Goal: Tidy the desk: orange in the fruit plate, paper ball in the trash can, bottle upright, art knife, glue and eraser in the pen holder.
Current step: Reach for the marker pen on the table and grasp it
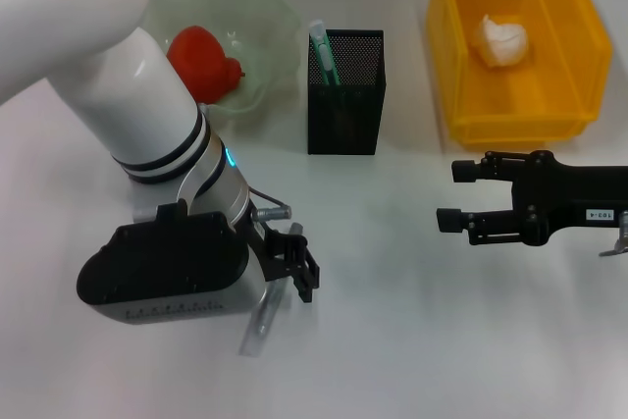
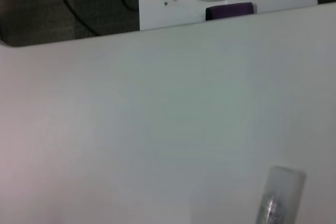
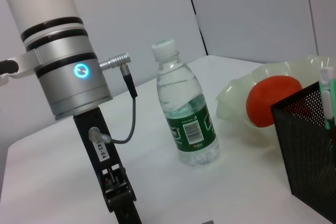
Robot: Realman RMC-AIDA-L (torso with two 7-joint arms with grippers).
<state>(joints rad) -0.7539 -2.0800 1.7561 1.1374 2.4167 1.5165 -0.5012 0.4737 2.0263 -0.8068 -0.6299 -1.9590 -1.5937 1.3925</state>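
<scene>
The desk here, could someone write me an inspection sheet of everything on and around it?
Surface: white desk, flat.
Job's things: orange in fruit plate; paper ball in trash can; art knife in pen holder; bottle upright; glue lying on desk under left end effector; eraser not seen.
Clutter: nothing seen.
Grippers: left end effector low over the glue; right end effector open, empty, near the trash can.
Cables: short lead on left wrist.
Surroundings: dark floor past desk edge.
</scene>
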